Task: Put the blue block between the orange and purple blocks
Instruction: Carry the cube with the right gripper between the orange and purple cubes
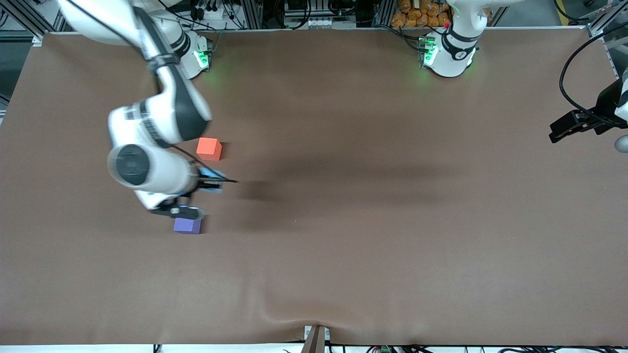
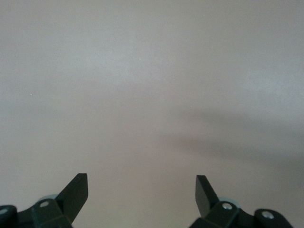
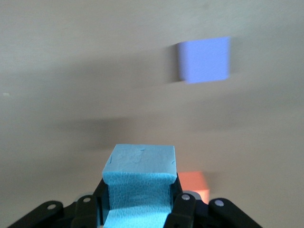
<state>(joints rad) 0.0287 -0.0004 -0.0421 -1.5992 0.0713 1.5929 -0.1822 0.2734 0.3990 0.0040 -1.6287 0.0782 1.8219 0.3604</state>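
Observation:
My right gripper [image 1: 212, 181] is shut on the blue block [image 1: 214, 174], a light sky-blue cube, and holds it over the table between the other two cubes. In the right wrist view the blue block [image 3: 138, 185] fills the gap between the fingers. The orange block [image 1: 209, 148] sits on the table farther from the front camera; it shows in the right wrist view [image 3: 194, 185]. The purple block [image 1: 188, 225] sits nearer the front camera, partly under the right arm; it shows in the right wrist view [image 3: 204, 59]. My left gripper [image 1: 564, 131] waits open and empty at the left arm's end of the table, its fingers [image 2: 76, 192] wide apart.
The brown table cover [image 1: 373, 220] spreads wide toward the left arm's end. A small bracket [image 1: 315, 337] sits at the table edge nearest the front camera. The right arm's wrist [image 1: 147, 169] hangs over the table beside the cubes.

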